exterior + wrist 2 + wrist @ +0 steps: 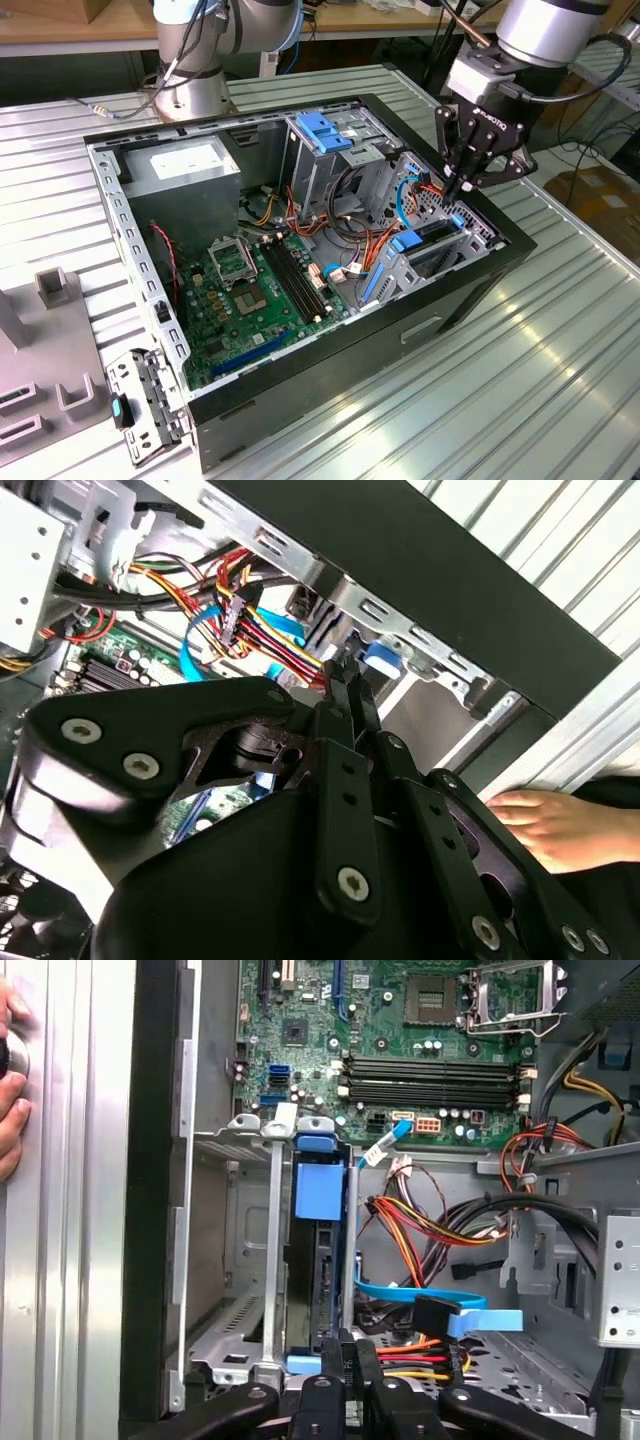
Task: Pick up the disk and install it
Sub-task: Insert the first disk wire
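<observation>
Gripper: the black gripper (462, 186) hangs over the drive bay at the case's corner on the exterior view's right; in both wrist views its jaws stand pressed narrow, tips together at the disk's near edge.
Disk: the disk (322, 1260) stands on edge in the metal bay, its blue carrier frame showing at both ends; in the exterior view it (432, 238) sits slotted in the bay just below the gripper.
Cables: red, yellow and black wires (425, 1228) and a flat blue cable (420, 1300) run just beside the bay.
Motherboard: the green board (245, 290) lies on the case floor, beyond the bay.
Hand: a person's hand (560, 825) rests on the ribbed tabletop (520, 380) outside the case wall.
Far side: a blue latch (322, 130) tops the tall drive cage, with the grey power supply (185, 165) in the far corner.
</observation>
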### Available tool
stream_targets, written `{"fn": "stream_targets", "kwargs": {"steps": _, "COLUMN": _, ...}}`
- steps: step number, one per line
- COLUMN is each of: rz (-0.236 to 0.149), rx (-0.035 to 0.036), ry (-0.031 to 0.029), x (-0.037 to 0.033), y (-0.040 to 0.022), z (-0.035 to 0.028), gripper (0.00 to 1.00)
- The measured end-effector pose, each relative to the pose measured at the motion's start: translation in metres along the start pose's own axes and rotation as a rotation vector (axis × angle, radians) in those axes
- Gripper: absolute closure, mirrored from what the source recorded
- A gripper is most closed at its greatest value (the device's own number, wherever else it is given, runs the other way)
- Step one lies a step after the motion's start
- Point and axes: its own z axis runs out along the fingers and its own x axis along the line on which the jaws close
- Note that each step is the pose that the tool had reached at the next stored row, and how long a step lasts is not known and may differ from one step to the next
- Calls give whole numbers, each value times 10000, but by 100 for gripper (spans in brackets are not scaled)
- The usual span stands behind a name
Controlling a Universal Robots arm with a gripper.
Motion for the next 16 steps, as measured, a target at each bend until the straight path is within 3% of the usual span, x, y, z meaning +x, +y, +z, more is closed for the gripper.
{"fn": "stream_targets", "kwargs": {"steps": 1, "rz": 0, "rx": 1, "ry": -23, "x": 10, "y": 4, "z": 1, "gripper": 83}}
{"fn": "stream_targets", "kwargs": {"steps": 2, "rz": -6, "rx": 11, "ry": -104, "x": 30, "y": 24, "z": 2, "gripper": 83}}
{"fn": "stream_targets", "kwargs": {"steps": 3, "rz": -12, "rx": 13, "ry": -119, "x": 38, "y": 37, "z": 5, "gripper": 83}}
{"fn": "stream_targets", "kwargs": {"steps": 10, "rz": 3, "rx": 15, "ry": -119, "x": 69, "y": 87, "z": 37, "gripper": 83}}
{"fn": "stream_targets", "kwargs": {"steps": 13, "rz": 490, "rx": -10, "ry": -118, "x": 69, "y": 91, "z": 47, "gripper": 83}}
{"fn": "stream_targets", "kwargs": {"steps": 16, "rz": 527, "rx": -13, "ry": -120, "x": 67, "y": 104, "z": 71, "gripper": 83}}
